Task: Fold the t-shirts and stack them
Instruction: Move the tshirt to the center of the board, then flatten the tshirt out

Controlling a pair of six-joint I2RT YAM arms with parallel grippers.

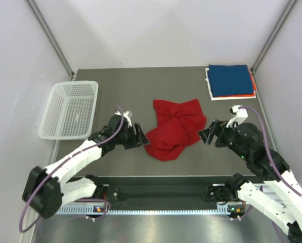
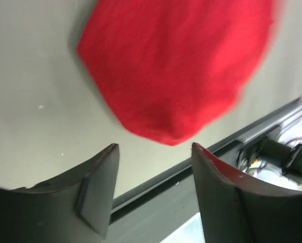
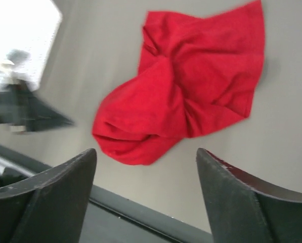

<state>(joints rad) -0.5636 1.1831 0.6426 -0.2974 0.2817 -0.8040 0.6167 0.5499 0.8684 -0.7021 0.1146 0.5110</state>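
Claws, two, dark and hard-fingered. We record the left claw [image 1: 139,135] with its jaws spread and nothing between them, low over the worktop [image 1: 140,91] close to its near edge. The right claw [image 1: 207,134] is likewise spread and empty, close to the same edge. Bare grey matte surface lies open from the claws toward the far edge.

Between the claws: red t-shirt [image 1: 175,129], soft cloth, crumpled into a lumpy heap with rumpled folds, at mid-worktop toward the near edge. Its left side lies just beyond the left claw's tips; its right side lies just beside the right claw, not touching.

At the far right corner: folded stack [image 1: 230,81], flat and squared, dark blue on top, with orange and white edges showing beneath.

At the left edge: white mesh basket [image 1: 70,110], rigid plastic, well apart from the shirt.
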